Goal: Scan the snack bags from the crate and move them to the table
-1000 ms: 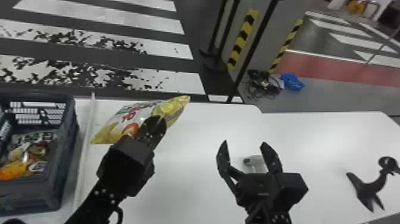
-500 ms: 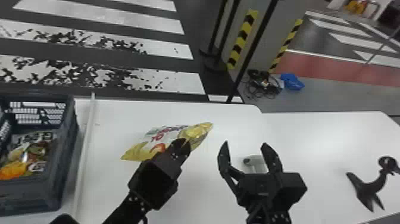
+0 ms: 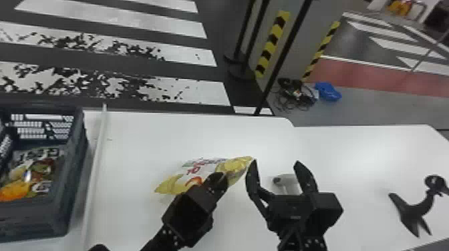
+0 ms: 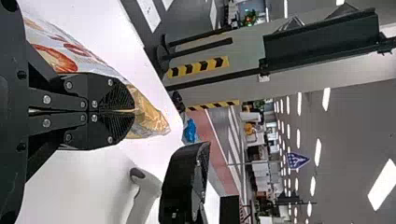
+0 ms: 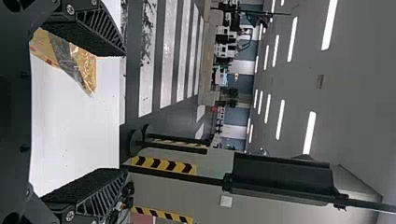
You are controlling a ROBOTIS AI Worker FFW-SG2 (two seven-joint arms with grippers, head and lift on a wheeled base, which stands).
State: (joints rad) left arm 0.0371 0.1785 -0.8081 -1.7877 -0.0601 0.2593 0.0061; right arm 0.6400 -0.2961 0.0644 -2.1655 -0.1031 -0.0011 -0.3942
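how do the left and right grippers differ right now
The left gripper is shut on a snack bag, while the right gripper is open and holds nothing. In the head view, the left gripper slants toward the right, while the right gripper points nearly straight ahead. Both are black, with two fingers.

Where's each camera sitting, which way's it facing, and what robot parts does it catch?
Head view: on the head, facing forward and down at the crate, table and both grippers, left gripper and right gripper.
Left wrist view: on the left wrist, looking past its own fingers across the table; part of the right gripper shows.
Right wrist view: on the right wrist, looking between its own fingers toward the striped floor.
Both wrist views share the snack bag.
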